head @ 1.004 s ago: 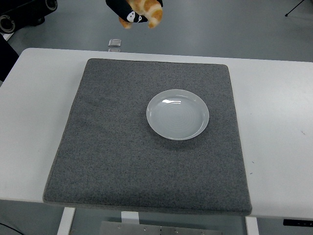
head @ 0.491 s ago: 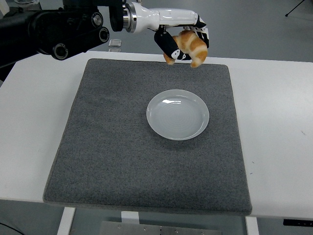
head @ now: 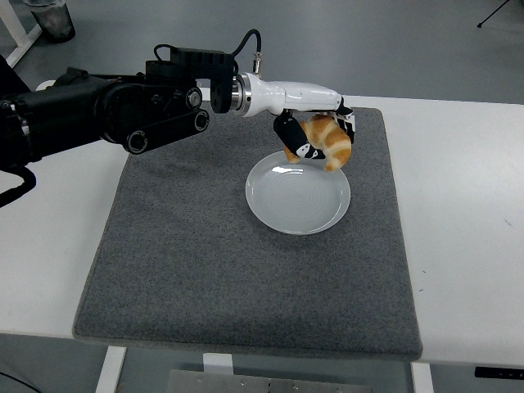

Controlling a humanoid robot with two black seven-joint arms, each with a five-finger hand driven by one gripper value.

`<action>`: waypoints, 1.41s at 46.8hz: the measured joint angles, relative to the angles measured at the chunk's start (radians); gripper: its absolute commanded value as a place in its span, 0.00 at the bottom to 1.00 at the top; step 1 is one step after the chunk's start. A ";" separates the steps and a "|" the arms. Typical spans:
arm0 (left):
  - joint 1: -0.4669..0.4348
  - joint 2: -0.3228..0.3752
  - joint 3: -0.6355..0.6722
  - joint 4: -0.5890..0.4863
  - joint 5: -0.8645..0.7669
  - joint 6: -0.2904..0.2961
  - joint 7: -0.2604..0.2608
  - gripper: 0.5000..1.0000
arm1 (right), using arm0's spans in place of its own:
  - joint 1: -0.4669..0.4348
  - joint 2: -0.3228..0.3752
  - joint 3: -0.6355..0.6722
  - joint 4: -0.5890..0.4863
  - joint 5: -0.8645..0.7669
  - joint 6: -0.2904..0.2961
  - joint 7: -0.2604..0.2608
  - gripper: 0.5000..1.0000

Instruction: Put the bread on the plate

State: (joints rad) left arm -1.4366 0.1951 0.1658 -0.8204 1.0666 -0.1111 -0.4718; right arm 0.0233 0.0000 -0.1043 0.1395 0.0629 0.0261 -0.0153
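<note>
White table (head: 467,246) fills most of the view, its near edge along the bottom, with metal legs just visible under it. Grey floor lies beyond the far edge.

Near to far:

- Grey mat (head: 205,270) — a large felt-like square covering the middle of the table and reaching close to the near edge.
- White plate (head: 296,205) sits on the mat, right of centre and in the far half. Its bowl is bare, with a small glare spot near the far rim.
- Bread (head: 332,139) — a golden croissant, held in the air over the plate's far rim. Whether it touches the plate cannot be told; it looks to be above it, tilted with one tip down.
- Left hand (head: 315,135) grips the bread: fingers curled round it from above and behind, the dark thumb pressed against its left side. White wrist casing leads back to the bulky black left arm (head: 106,115), which comes in from the left edge and crosses the mat's far left corner.
- Dark container (head: 51,18) stands on the floor at top left, partly cut off by the frame.
- Thin black stand leg (head: 499,11) shows at top right.
</note>
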 measured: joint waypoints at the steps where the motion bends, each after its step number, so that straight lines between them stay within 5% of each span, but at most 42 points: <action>1: 0.004 0.000 0.000 0.000 0.006 0.002 0.000 0.00 | 0.000 0.000 0.000 0.000 0.000 0.000 0.000 0.90; 19: 0.088 0.000 0.002 0.000 0.138 0.004 0.009 0.00 | 0.000 0.000 0.000 0.000 0.000 0.000 0.000 0.90; 66: 0.151 -0.026 0.050 0.023 0.141 0.065 0.015 0.00 | 0.000 0.000 0.000 0.000 0.000 0.000 0.000 0.90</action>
State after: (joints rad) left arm -1.2856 0.1687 0.2158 -0.7975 1.2078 -0.0458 -0.4571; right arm 0.0234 0.0000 -0.1043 0.1396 0.0629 0.0261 -0.0153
